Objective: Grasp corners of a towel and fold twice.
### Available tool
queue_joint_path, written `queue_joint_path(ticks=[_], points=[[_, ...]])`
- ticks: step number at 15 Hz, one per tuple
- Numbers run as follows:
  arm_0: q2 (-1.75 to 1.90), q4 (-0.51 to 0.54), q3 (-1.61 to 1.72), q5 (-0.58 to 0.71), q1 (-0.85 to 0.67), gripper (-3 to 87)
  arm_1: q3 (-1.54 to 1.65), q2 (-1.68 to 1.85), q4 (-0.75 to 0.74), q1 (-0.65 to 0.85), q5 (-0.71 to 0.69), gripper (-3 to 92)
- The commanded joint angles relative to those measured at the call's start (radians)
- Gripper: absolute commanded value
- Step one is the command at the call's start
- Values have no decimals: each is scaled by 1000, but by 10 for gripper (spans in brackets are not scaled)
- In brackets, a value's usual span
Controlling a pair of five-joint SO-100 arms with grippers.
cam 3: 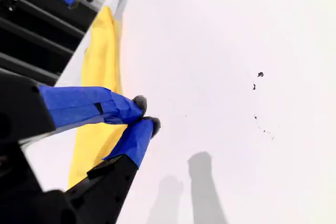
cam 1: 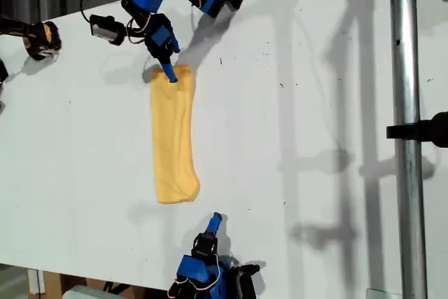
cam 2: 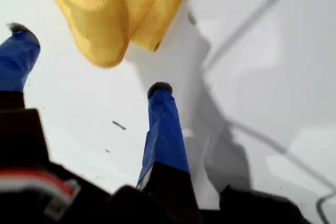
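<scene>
My first gripper has its jaws spread wide w/ nothing between them; blue-taped fingers w/ dark tips. Just ahead of the tips lies a rounded end of the towel, yellow-orange, layers bunched and lifting a bit off the white table. In the ext. view this gripper sits at the towel's end nearest that view's top edge, tip over the cloth edge; can't tell if it touches

My second gripper has its jaws pressed nearly together, tips almost meeting, pinching nothing. The towel runs alongside it, not in the jaws. In the ext. view this gripper is near the bottom edge, just past the towel's lower end and a bit toward that view's right, apart from the cloth

No readable writing or label in any view

Towel: folded to a long narrow strip, flat on the table left of centre in the ext. view. Long axis runs top-to-bottom in that view, lower end leaning slightly right. Lower corners rounded

Further out, ext. view: yellow-and-black object at upper left, metal pole down the right side w/ a black clamp on it, few small dark specks on the table
</scene>
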Motion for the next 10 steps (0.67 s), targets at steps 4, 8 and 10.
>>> queue_joint_path(ticks=[4, 8, 10], points=[[8, 3, -6, -28, 8, 16, -230, -477, -238, 92, -114, 427], [8, 15, -11, -38, 9, 12, -520, -782, -110, 97, -115, 399], [8, 21, -11, -46, 12, 7, -615, -850, -94, 29, -120, 351]])
